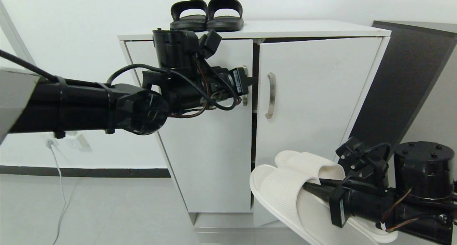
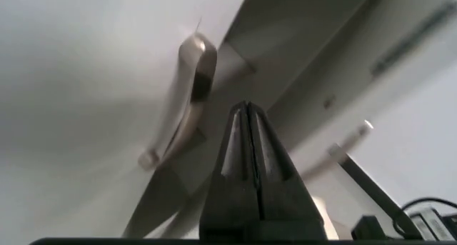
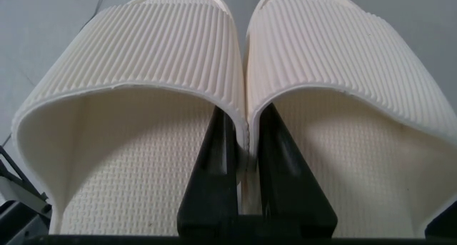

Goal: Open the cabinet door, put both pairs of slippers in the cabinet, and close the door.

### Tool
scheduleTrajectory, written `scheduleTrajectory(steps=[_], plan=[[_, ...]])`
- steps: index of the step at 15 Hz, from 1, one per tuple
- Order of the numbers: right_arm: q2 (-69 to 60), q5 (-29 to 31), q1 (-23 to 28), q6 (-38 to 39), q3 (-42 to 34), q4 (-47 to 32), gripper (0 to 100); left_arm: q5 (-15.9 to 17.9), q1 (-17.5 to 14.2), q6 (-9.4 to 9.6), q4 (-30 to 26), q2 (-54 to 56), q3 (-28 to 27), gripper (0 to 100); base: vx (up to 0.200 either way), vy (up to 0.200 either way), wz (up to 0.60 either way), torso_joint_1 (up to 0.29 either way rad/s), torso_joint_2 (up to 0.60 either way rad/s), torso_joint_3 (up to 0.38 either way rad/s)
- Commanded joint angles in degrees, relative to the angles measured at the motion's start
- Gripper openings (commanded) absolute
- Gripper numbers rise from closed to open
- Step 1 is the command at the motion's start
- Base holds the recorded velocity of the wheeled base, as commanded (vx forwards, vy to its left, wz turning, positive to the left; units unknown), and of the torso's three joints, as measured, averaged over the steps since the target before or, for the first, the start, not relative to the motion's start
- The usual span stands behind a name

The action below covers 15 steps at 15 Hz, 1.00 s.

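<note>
Standing item: white two-door cabinet [image 1: 210,159], set on the floor against the wall.

- Door on the robot's right [image 1: 314,105]: ajar, with a dark strip showing along its top edge and down the seam between the doors. Its handle [image 1: 271,95] is a vertical bar close to the seam.
- Door on the robot's left [image 1: 200,130]: looks closed. Its handle is partly hidden behind the arm.
- Left pincer [image 1: 251,81]: fingers [image 2: 235,152] pressed together on nothing. The tip sits at the seam at handle height, pointing across toward the ajar door. This arm is the nearer one to the door edge.
- Key relation: the free edge of the ajar door lies just past the left pincer's tip, and both edge and handle run upright. Swinging that door outward is probably the next move.
- Black slippers [image 1: 207,14]: a pair side by side on the cabinet top, touching, long axes running front to back.
- White slippers [image 1: 285,191]: a pair carried low in front of the ajar door, sloping down toward the floor.
- Right pincer [image 3: 246,141]: narrow, with one finger inside each white slipper, clamping their adjoining straps together.
- Cabinet contents: only darkness shows through the gap, so they cannot be told. Both pairs are outside it.
</note>
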<state>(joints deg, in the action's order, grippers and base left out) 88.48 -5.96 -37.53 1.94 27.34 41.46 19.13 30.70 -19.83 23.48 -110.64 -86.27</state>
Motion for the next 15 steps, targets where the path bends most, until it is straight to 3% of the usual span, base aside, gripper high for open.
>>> scheduleTrajectory(steps=[1,4,5,10,12,15], plan=[[-0.15,-0.02,-0.17,0.00,-0.01,0.02,0,0.30,0.07,-0.03,0.08,-3.53,-2.32,0,0.000,0.000,0.00,0.000,0.00,0.000],[-0.15,-0.02,-0.35,0.00,-0.01,0.02,0,0.38,0.15,-0.20,0.25,-5.37,-4.17,0,0.000,0.000,0.00,0.000,0.00,0.000],[-0.15,-0.10,-0.52,0.00,-0.10,-0.33,0,0.30,0.07,-1.70,0.16,-5.37,-4.52,0,0.000,0.000,0.00,0.000,0.00,0.000],[-0.50,-0.10,-1.49,0.00,-0.36,-1.47,0,0.12,0.33,-2.49,0.34,-5.64,-4.43,0,-0.200,0.000,0.00,0.001,0.00,0.000],[-0.76,-0.10,-1.93,0.00,-0.36,-1.91,0,0.12,1.47,-2.49,0.34,-5.90,-4.61,0,-0.200,0.000,0.00,-0.005,0.00,0.005],[-1.56,-0.10,-2.72,0.00,-0.45,-2.00,0,0.03,7.10,-2.31,2.01,-7.04,-4.87,0,-0.200,0.000,0.00,0.006,0.00,0.001]])
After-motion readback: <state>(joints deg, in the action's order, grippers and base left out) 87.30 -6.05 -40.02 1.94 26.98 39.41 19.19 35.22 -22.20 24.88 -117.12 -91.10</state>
